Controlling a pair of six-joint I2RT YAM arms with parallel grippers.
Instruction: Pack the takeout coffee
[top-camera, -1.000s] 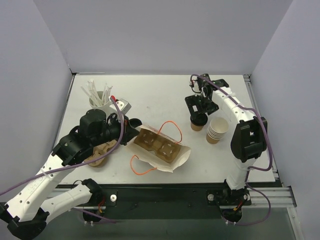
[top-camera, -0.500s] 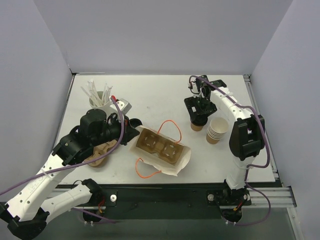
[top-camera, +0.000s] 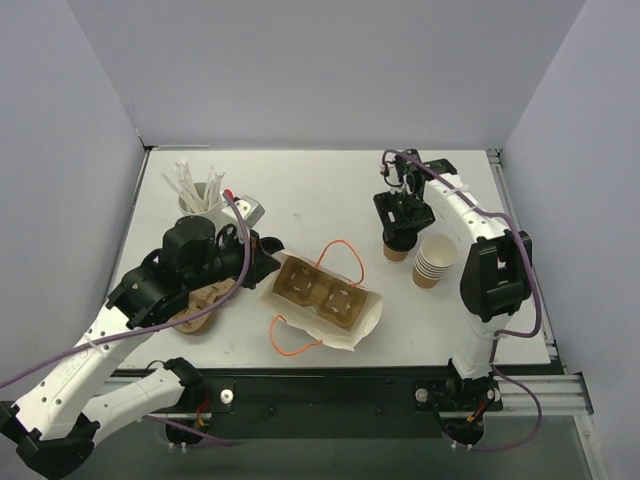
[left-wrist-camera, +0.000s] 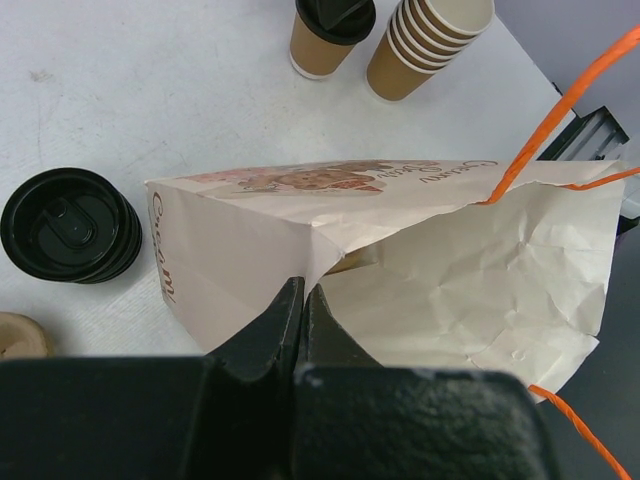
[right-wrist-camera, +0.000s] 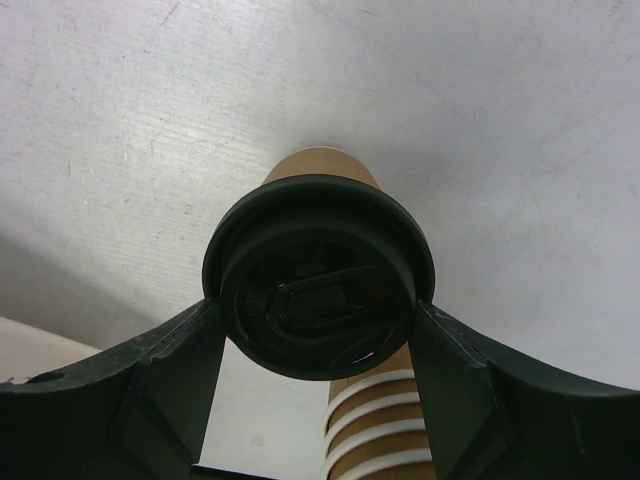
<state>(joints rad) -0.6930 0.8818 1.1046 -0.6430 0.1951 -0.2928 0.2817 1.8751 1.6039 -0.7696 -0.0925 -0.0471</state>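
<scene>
The takeout coffee (top-camera: 396, 249), a brown paper cup with a black lid (right-wrist-camera: 318, 275), stands on the table at the right. My right gripper (top-camera: 400, 232) is down over it, and its fingers (right-wrist-camera: 172, 372) press on both sides of the lid, so it is shut on the cup. The white paper bag (top-camera: 325, 297) with orange handles lies open in the middle, a cardboard cup carrier (top-camera: 318, 287) inside. My left gripper (left-wrist-camera: 303, 292) is shut on the bag's back left corner. The coffee (left-wrist-camera: 325, 38) also shows at the top of the left wrist view.
A stack of lidless paper cups (top-camera: 433, 262) stands right beside the coffee. A stack of black lids (left-wrist-camera: 70, 225) sits left of the bag. A cup of white straws (top-camera: 198, 195) is at the back left.
My right gripper has come down around the coffee's lid and closed on it. The bag has shifted a little to the right, its handle moving with it. My left gripper keeps its hold.
</scene>
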